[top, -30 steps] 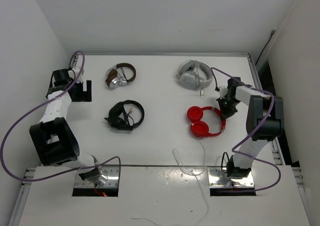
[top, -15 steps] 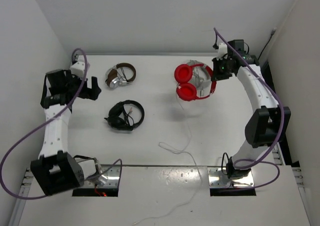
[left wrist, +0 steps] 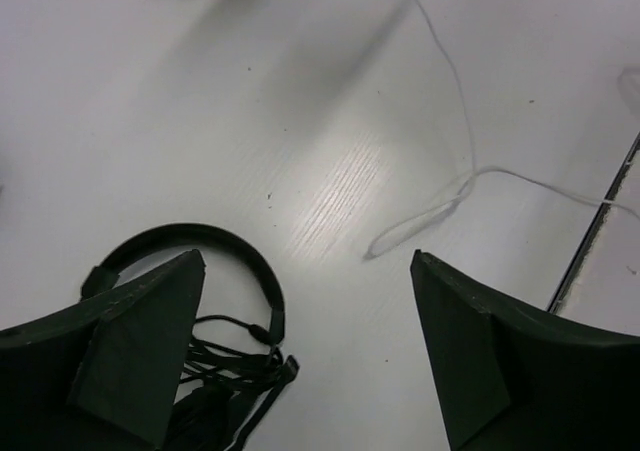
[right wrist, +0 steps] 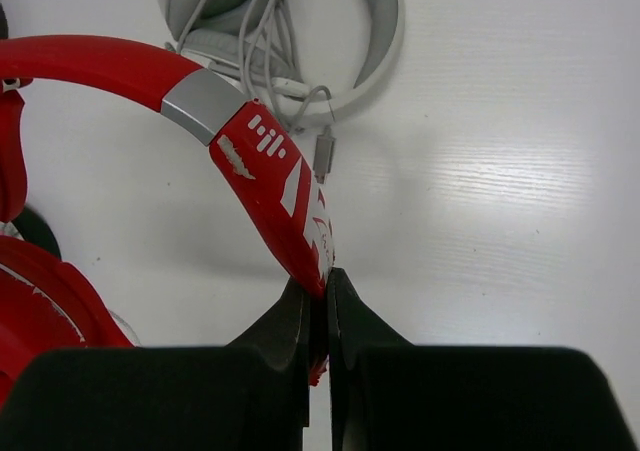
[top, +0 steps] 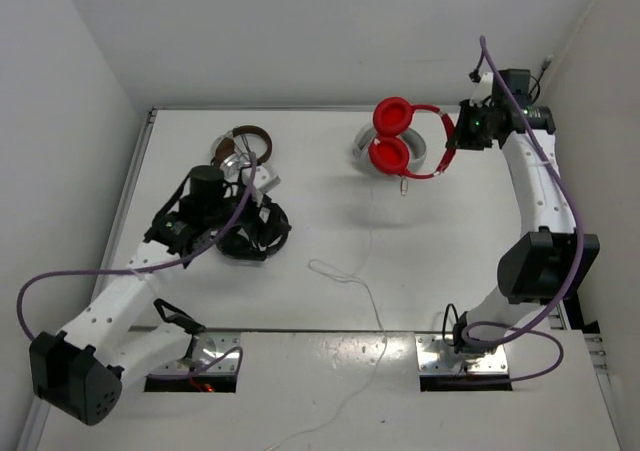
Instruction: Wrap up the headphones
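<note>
**Two arms, one red pair held up**

From above, we see the right arm (top: 540,191) reaching to the far right of the bench (top: 450,241). Its jaws are clamped on the headband of the red headphones (top: 405,143), which overlap the white-grey headphones (top: 361,151). The thin white cable (top: 340,275) runs down to the bench, loops, and trails off over the near edge. The left arm (top: 130,291) leans over the black headphones (top: 255,236). A silver-and-brown pair (top: 240,149) lies just beyond.

In the left wrist view, the jaws stand wide apart with nothing between them. The black headphones (left wrist: 190,231) lie by the left finger (left wrist: 130,361), and the cable (left wrist: 466,121) curls ahead.

In the right wrist view, the jaws pinch the red headband (right wrist: 270,161), with the white-grey pair (right wrist: 385,31) on the bench behind it.
</note>
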`<action>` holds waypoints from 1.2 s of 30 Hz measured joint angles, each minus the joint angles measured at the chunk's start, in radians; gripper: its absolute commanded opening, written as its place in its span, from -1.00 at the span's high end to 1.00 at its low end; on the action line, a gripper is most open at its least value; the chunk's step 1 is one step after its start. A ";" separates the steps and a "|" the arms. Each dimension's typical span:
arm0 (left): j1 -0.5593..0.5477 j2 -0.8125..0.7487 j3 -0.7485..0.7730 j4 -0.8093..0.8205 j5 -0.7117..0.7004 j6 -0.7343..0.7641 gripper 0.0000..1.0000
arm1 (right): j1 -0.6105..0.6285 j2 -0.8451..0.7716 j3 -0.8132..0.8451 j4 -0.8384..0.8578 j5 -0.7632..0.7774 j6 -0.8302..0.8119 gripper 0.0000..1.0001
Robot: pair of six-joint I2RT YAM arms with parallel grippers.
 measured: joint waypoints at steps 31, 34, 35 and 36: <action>-0.452 0.502 0.010 0.243 -0.512 -0.702 -0.58 | -0.078 -0.183 0.058 -0.037 -0.166 0.089 1.00; -0.445 0.545 0.038 0.241 -0.507 -0.723 -0.54 | -0.078 -0.190 0.054 -0.037 -0.175 0.090 1.00; -0.443 0.554 0.047 0.241 -0.504 -0.730 -0.52 | -0.077 -0.192 0.051 -0.038 -0.179 0.090 1.00; -0.438 0.561 0.057 0.242 -0.504 -0.735 -0.47 | -0.075 -0.194 0.048 -0.037 -0.181 0.090 1.00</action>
